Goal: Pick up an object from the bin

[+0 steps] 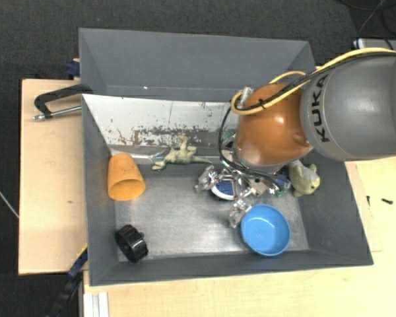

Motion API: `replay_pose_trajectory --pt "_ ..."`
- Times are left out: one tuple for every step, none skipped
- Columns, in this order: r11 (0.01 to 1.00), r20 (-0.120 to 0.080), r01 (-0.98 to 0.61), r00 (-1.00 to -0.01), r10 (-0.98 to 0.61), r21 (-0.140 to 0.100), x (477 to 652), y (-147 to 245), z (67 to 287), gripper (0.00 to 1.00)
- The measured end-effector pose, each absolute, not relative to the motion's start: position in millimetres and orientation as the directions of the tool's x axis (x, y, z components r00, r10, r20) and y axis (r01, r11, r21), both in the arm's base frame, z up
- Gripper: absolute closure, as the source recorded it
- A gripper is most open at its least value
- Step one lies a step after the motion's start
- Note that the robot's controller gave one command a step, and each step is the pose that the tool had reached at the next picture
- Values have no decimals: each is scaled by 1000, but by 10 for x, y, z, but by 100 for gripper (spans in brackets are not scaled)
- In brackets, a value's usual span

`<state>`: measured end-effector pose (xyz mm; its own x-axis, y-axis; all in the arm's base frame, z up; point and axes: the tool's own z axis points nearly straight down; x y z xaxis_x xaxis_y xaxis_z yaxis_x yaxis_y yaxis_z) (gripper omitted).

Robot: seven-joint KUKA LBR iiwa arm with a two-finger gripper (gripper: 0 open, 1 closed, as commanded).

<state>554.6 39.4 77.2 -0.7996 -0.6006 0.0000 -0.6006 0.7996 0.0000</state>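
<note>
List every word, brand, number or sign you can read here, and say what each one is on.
"KUKA": black letters running sideways on the arm's grey link, beside the orange cover.
No text can be read on the orange cup, the blue bowl or the black cap.

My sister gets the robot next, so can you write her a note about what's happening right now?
Gripper: low in the bin, right of the middle, over a small blue-and-white thing. A grip on it cannot be confirmed.
Nearby: blue bowl just in front, pale toy to the right.
Further off: orange cup at left, black thing front-left, pale lizard-like toy at the back wall.
Done: arm is down in the bin.
Left: grip one thing and lift it out.
</note>
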Motion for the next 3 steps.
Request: replay_pose_trajectory --pt "850 -9 -526 -850 -526 -4 5803 41 875 0" --pt "849 -8 -529 -849 -529 -1 5796 62 873 100" --pt "815 -13 -580 -815 -580 -6 5835 115 2061 100"
